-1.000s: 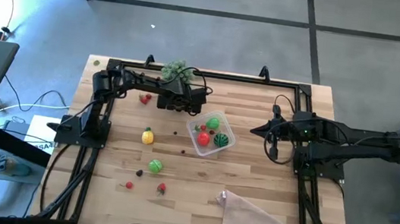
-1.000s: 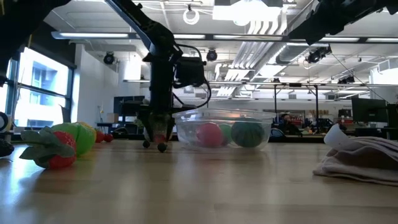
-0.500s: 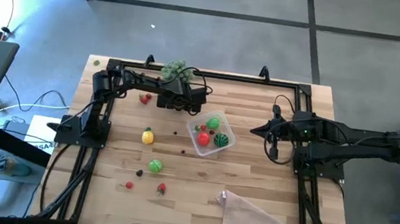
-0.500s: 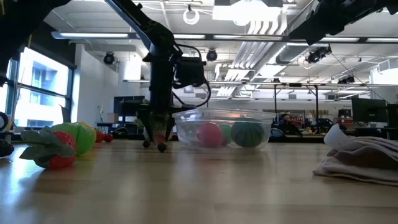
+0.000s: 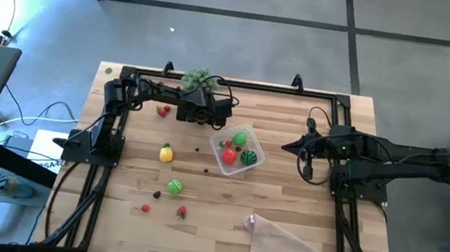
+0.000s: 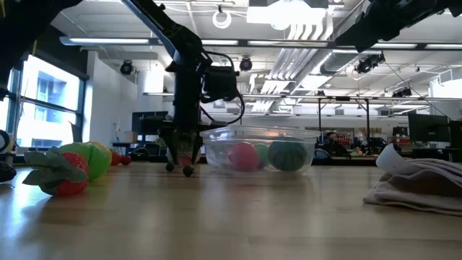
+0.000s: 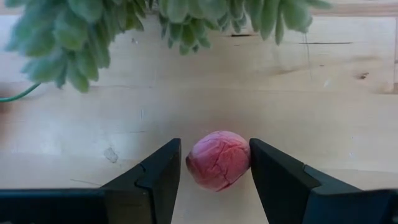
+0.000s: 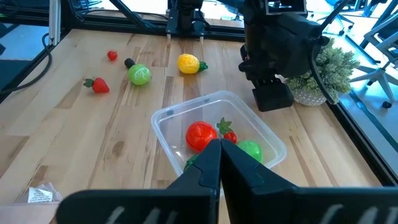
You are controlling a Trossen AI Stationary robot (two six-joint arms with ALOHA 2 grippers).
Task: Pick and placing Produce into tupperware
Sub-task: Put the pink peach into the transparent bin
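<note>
In the high view, the left gripper [image 5: 200, 119] is low over the table [image 5: 317, 215] in the upper middle of the frame, just below the grey-green leafy plant [image 5: 199, 78]. In the left wrist view a small pink-red round fruit [image 7: 219, 159] lies on the wood between the two dark fingers [image 7: 155, 180]. The fingers stand at a medium width, one on each side of the fruit. The finger at the right of that frame seems to touch it, and at the left a thin gap shows, so I cannot tell if the grip is firm. The leaves of the plant [image 7: 87, 31] hang just beyond the fruit.

Left of this gripper in the high view lies a small red fruit [image 5: 162, 111]. Lower are a yellow fruit [image 5: 166, 153], a green round fruit [image 5: 174, 187], a red strawberry [image 5: 182, 212] and some tiny dark berries [image 5: 205, 172].

To the right of the left gripper stands the clear tupperware [image 5: 252, 165], near it but apart. It holds a red tomato [image 8: 200, 134], a green fruit [image 5: 240, 138] and the striped green melon ball [image 5: 248, 156].

At the lower right of the table lies a folded pale pink cloth [image 5: 282, 245].

The right gripper [image 5: 286, 147] waits at the right of the tupperware, with its fingers [image 8: 205, 165] pressed together and nothing between them.
</note>
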